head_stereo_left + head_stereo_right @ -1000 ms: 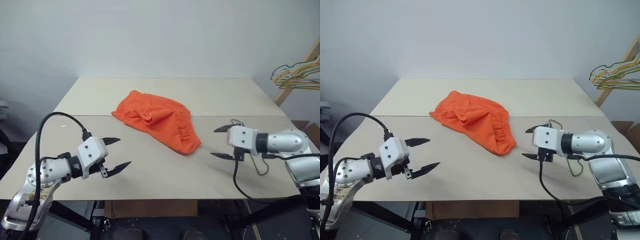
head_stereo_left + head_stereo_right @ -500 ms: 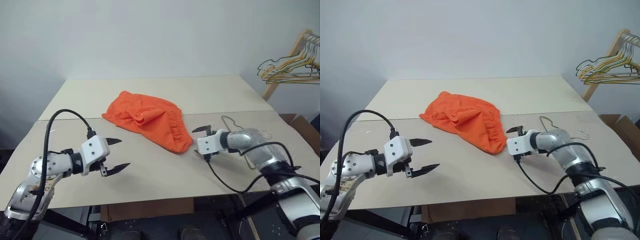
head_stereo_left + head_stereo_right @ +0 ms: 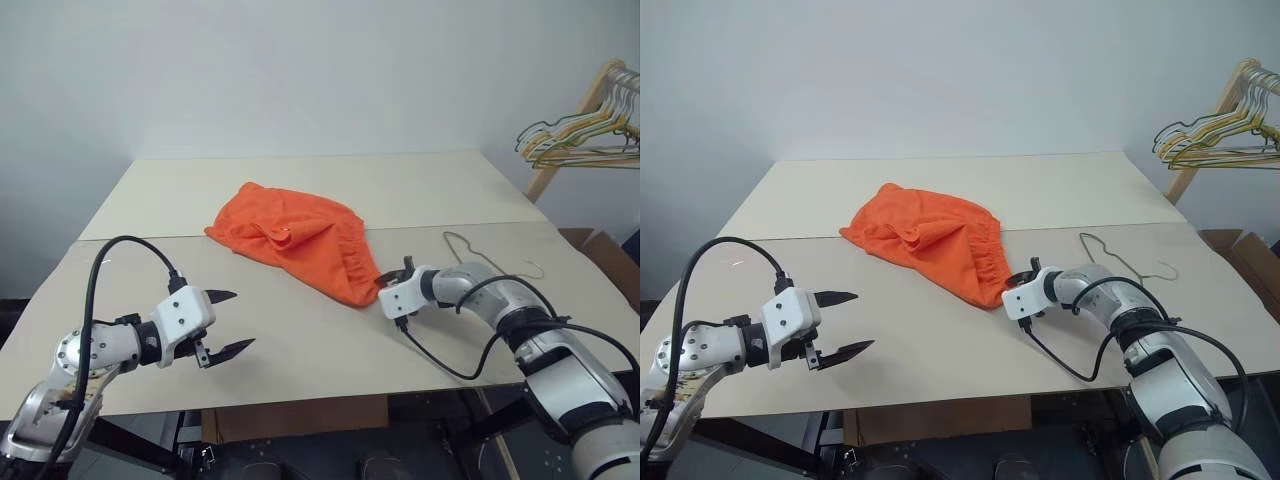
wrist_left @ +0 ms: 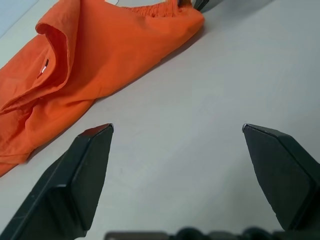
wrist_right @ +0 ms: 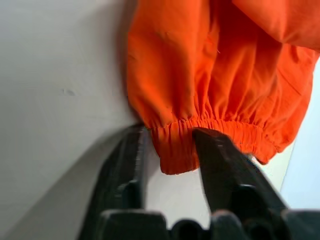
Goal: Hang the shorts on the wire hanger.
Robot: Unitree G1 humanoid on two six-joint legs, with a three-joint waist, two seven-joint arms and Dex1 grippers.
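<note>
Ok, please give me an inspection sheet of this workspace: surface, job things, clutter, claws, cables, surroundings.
Surface: pale beige table made of two boards, with a seam across.
Job's things: bright orange fabric shorts lie crumpled at the middle; thin grey-green wire hanger lies flat to their right, apart from them.
Clutter: nothing seen.
Claws: left claw open over bare table, holding nothing; right claw has its black fingers either side of the elastic waistband corner, closing on it.
Cables: black cable loops above the left arm; another black cable hangs from the right wrist.
Surroundings: yellow and green wire hangers on a wooden rack, far right; plain wall behind.
</note>
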